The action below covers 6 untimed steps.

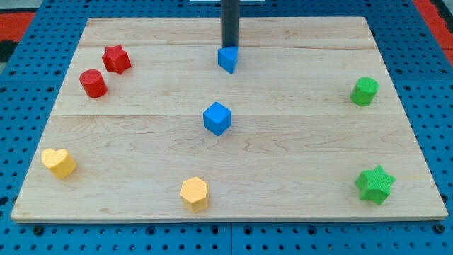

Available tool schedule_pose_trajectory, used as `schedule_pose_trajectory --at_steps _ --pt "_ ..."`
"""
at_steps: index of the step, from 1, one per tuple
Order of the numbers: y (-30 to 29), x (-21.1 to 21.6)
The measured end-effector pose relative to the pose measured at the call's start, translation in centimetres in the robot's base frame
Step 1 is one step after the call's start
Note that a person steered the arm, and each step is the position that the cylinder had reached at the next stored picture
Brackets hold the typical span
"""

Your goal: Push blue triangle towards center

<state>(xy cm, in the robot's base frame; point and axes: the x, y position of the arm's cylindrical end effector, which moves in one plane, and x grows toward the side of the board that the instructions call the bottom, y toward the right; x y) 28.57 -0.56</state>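
The blue triangle [227,59] lies near the view's top, a little right of the middle of the wooden board [297,149]. My tip [230,47] stands right behind it on the top side, touching or nearly touching its upper edge. The dark rod rises straight up out of the view. A blue cube [217,117] sits at about the board's centre, below the triangle.
A red star [117,59] and a red cylinder [93,83] sit at the top left. A yellow heart [59,162] lies at the bottom left, a yellow hexagon [194,193] at the bottom middle. A green cylinder [364,91] and a green star [375,184] stand on the right.
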Motion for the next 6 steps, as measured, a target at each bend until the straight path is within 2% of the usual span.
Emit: schedule_pose_trajectory --at_steps 4,5,6 --pt "-0.1 9.7" --pt "-0.1 11.1" --pt "-3.8 9.3"
